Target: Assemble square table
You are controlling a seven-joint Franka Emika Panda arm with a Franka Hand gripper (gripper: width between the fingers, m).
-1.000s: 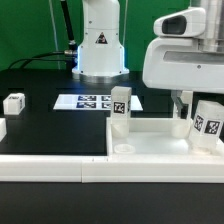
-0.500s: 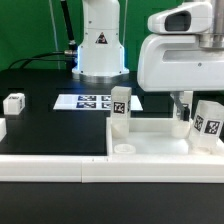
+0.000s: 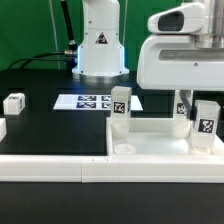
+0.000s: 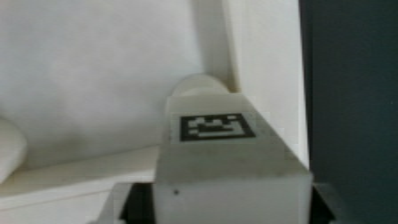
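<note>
Now, w/ gripper clamped on the upright leg at the exterior view's right end of the tabletop, you want it plumb & centred on that corner before twisting down.

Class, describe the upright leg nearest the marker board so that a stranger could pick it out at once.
Start at the big white square slab in the foreground. At its far corner toward the exterior view's left, beside the marker board, one tagged white leg stands upright. The small legs further left sit off the slab.
</note>
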